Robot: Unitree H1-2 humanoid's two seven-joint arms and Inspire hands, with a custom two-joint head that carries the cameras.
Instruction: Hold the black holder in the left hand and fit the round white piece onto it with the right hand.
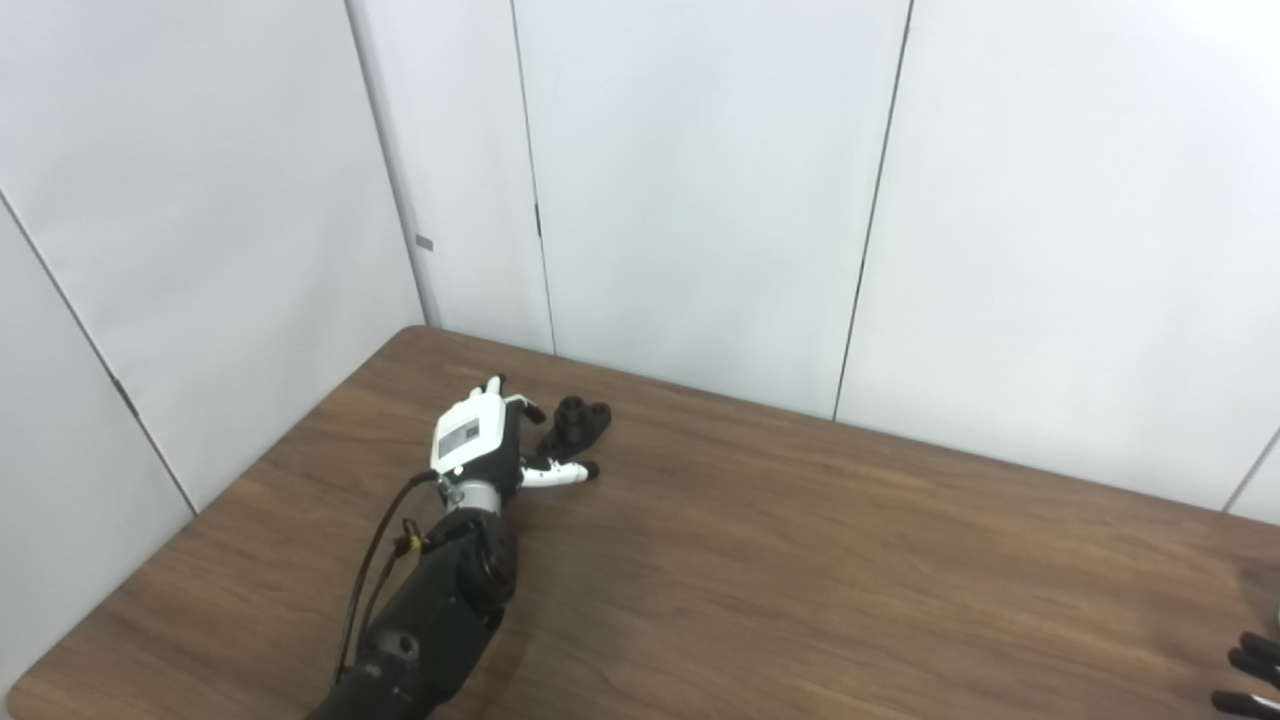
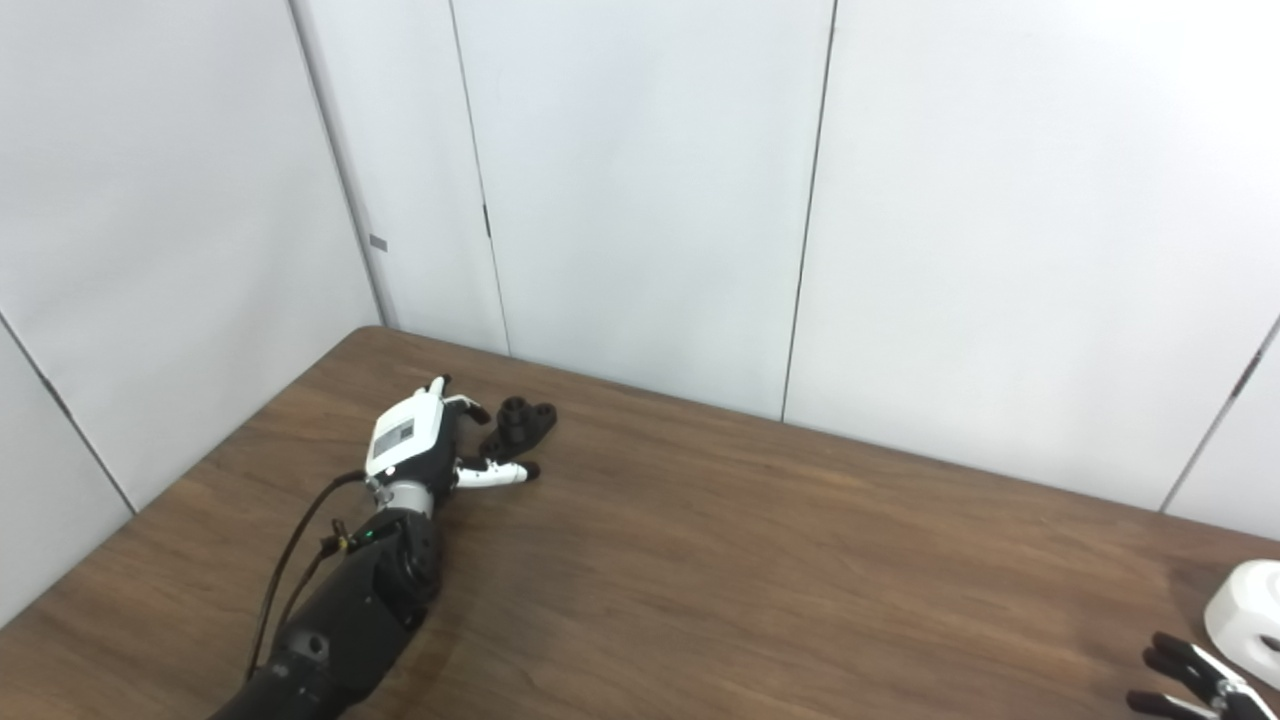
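Reach-to-grasp step. Left hand (image 2: 420,440) spread, empty, black holder (image 2: 520,422) just past fingertips on table (image 2: 700,560). Right hand (image 2: 1195,680) fingers apart, round white piece (image 2: 1245,608) just beyond, ungrasped. Next: close on holder, lift.

My two head cameras sit side by side, looking down and forward over the brown table (image 1: 800,560) toward the white wall panels (image 2: 640,200). Both share my left hand (image 1: 480,440); the right eye reaches farther right.

No legible text anywhere, only a blurred grey label on the left robot hand (image 1: 470,437).
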